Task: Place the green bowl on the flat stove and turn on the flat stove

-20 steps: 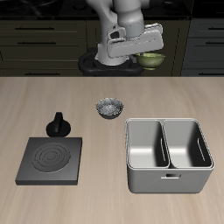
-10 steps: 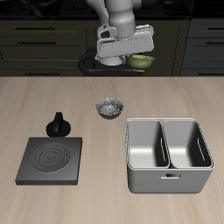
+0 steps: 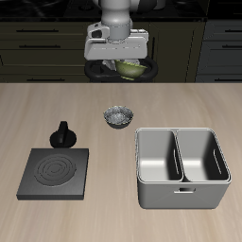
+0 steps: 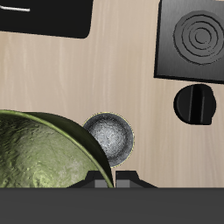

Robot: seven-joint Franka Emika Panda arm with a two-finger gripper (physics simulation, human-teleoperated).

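The green bowl (image 3: 130, 68) hangs tilted in my gripper (image 3: 133, 60), high above the table's back edge. In the wrist view its speckled olive inside (image 4: 44, 162) fills much of the frame, and my gripper (image 4: 115, 180) is shut on its rim. The flat stove (image 3: 55, 173) is a black square plate with ring marks near the table's front edge, with its black knob (image 3: 62, 134) just behind it. Both also show in the wrist view, the stove (image 4: 204, 37) and the knob (image 4: 194, 103), well off from the bowl.
A small grey-white patterned bowl (image 3: 117, 116) sits mid-table, below my gripper in the wrist view (image 4: 112, 138). A grey two-compartment caddy (image 3: 182, 194) stands near the front edge. Dark cabinets line the back.
My gripper has carried the green bowl sideways along the table's back, toward the stove's side, and has turned a little. Nothing on the table has moved.
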